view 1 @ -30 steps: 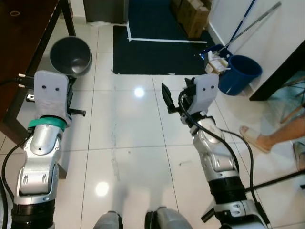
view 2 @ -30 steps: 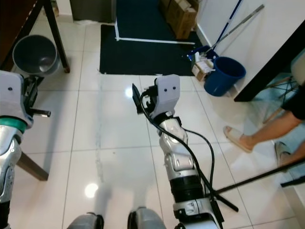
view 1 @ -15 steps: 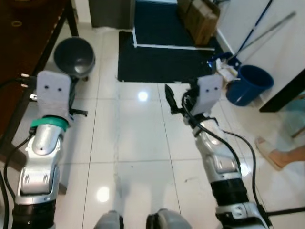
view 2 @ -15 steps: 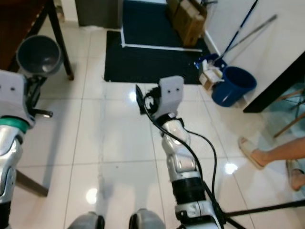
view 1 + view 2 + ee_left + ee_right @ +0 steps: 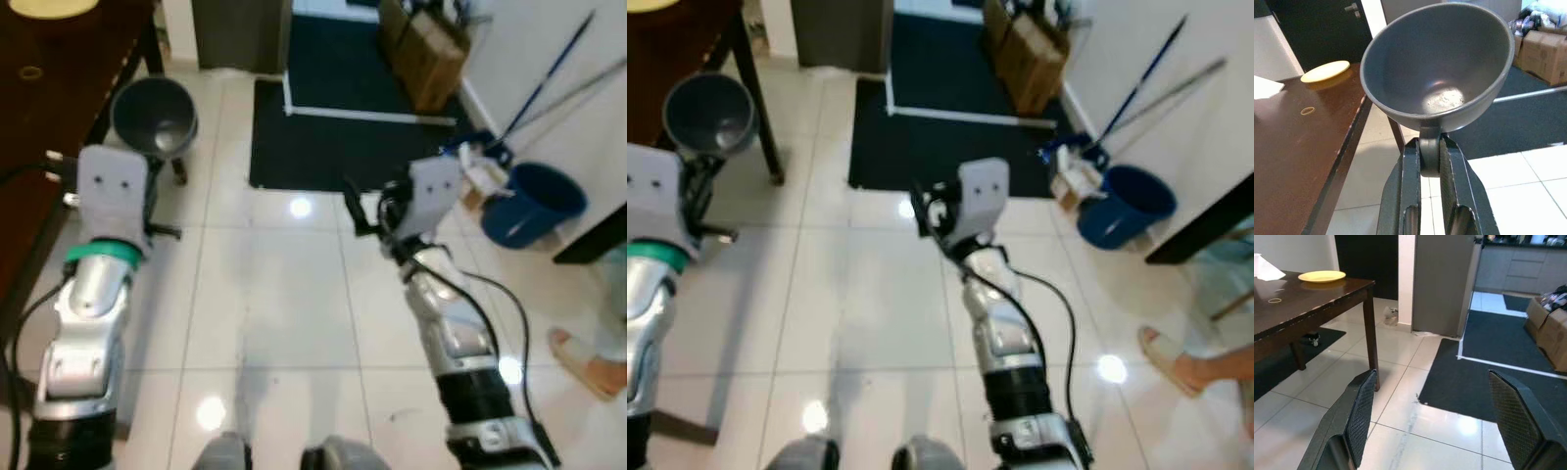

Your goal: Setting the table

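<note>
My left gripper (image 5: 1430, 161) is shut on the short handle of a grey bowl (image 5: 154, 116), which I hold out in front at the corner of the dark wooden table (image 5: 44, 93). The bowl (image 5: 1437, 73) is empty and tilted toward the wrist camera. A yellow plate (image 5: 1321, 276) lies on the table (image 5: 1283, 308) near its far end, and a small ring (image 5: 1274, 300) lies closer on the top. My right gripper (image 5: 1432, 421) is open over the white tiled floor, holding nothing, to the right of the table.
A dark mat (image 5: 362, 127) covers the floor ahead, with cardboard boxes (image 5: 431, 49) at its far right. A blue bucket (image 5: 534, 204) and mop handles (image 5: 558, 69) stand by the right wall. A person's foot (image 5: 583, 357) is on the tiles at the right. A white napkin (image 5: 1265, 267) sits on the table.
The camera has tipped up and moved forward, so the mat, bucket and table sit lower in view and the yellow plate has come into sight. Both arms keep their pose.
</note>
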Robot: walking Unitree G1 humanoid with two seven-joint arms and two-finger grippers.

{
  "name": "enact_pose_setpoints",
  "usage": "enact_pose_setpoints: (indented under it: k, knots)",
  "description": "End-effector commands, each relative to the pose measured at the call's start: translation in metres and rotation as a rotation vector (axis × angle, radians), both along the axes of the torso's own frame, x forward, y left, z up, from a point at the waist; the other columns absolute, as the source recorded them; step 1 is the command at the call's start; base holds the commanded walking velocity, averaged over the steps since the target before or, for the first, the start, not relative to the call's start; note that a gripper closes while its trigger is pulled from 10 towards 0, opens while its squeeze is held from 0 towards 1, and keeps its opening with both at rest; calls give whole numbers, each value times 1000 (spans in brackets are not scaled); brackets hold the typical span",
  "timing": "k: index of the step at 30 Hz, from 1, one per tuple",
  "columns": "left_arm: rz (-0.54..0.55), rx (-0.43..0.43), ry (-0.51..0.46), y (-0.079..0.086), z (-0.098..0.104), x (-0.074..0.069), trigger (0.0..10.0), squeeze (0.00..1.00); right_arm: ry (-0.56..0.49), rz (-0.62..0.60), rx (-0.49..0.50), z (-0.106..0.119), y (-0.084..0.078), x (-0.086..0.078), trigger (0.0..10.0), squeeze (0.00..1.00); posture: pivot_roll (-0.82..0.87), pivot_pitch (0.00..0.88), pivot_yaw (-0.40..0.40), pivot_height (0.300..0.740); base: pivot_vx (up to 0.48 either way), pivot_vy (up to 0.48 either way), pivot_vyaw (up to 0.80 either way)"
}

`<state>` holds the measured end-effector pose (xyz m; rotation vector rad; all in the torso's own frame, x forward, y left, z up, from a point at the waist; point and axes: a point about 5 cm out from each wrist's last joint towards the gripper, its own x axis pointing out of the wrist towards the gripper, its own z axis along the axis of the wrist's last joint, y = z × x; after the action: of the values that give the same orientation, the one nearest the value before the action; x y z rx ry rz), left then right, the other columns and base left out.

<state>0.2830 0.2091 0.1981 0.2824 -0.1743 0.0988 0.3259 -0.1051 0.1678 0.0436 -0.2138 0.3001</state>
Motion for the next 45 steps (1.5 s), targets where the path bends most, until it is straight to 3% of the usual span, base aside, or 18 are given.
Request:
enact_pose_setpoints:
  k: [1,45]
  knots:
    - [-15,0,-2,-4,0,0,10000,0,19,-30,-6,-4,-9,0,10000,0,-36,4,-25,740,431,0,0]
    - [-25,-1,-2,-6,0,2,10000,0,6,-42,30,0,-10,0,10000,0,-38,8,-21,740,432,0,0]
